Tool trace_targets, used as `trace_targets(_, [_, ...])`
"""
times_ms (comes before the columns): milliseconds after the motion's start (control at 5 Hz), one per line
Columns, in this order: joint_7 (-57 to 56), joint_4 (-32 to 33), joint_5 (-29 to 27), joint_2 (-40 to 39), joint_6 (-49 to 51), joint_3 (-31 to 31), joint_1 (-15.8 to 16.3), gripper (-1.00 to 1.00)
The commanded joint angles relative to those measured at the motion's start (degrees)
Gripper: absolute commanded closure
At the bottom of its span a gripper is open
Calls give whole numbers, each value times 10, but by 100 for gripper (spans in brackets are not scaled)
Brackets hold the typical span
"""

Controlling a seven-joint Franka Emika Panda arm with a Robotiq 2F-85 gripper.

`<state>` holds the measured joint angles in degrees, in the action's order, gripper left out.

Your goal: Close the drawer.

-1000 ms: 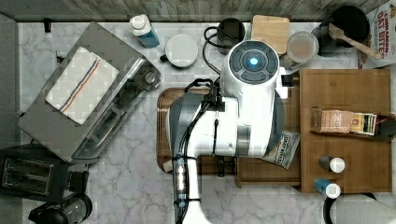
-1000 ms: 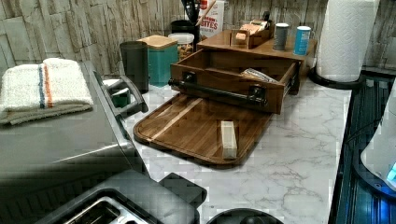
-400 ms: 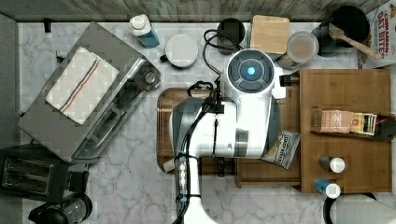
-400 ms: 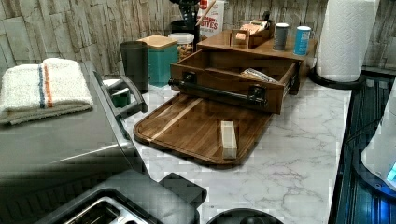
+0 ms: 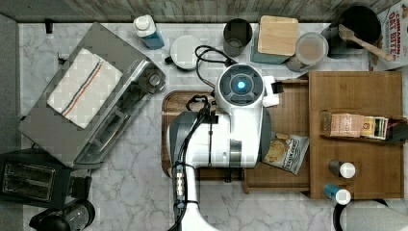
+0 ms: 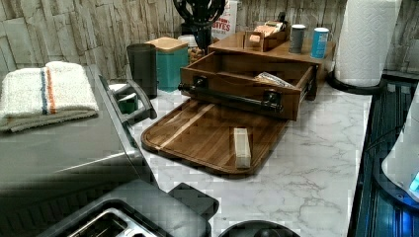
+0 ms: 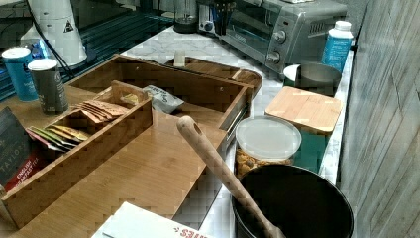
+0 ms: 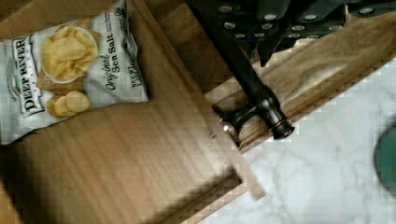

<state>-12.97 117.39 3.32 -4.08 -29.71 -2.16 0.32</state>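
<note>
The drawer (image 6: 247,79) stands pulled out from under the flat wooden cabinet top (image 5: 356,91). Its long black bar handle (image 6: 230,97) faces the dark tray. A bag of chips (image 8: 70,65) lies on the drawer floor (image 8: 140,149). In the top view the white arm (image 5: 235,125) covers the drawer's front part and the handle. My gripper (image 8: 275,28) hangs well above the handle (image 8: 254,91), close to one end of the bar. In the left view the gripper (image 6: 200,19) shows as a black shape above the handle's far end.
A dark rounded wooden tray (image 6: 197,133) with a small pale block (image 6: 242,147) lies in front of the drawer. A toaster oven (image 5: 91,96) carries a folded towel. Canisters, a teal box (image 6: 170,61) and a paper towel roll (image 6: 365,39) stand around the cabinet.
The arm has moved toward the top view's left and bottom, over the drawer's front. The drawer itself has not shifted.
</note>
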Motion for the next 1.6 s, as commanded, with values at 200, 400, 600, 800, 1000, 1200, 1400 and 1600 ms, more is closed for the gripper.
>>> trace_targets(200, [-26, 27, 8, 50, -23, 53, 62, 100])
trace_targets(400, [-59, 59, 12, 51, -64, 47, 70, 100])
trace_targets(600, [-96, 90, 25, 33, -103, 46, 67, 100])
trace_targets(800, [-151, 92, -4, 5, -99, 35, 64, 100])
trace_targets(1000, [-157, 101, 0, -15, -87, 40, 56, 100])
trace_targets(1200, [-144, 141, 15, -20, -124, 39, 61, 100])
trace_targets(1400, [-128, 154, 21, -43, -143, 38, 68, 100])
trace_targets(1600, [-105, 182, 58, -63, -208, 39, 68, 100])
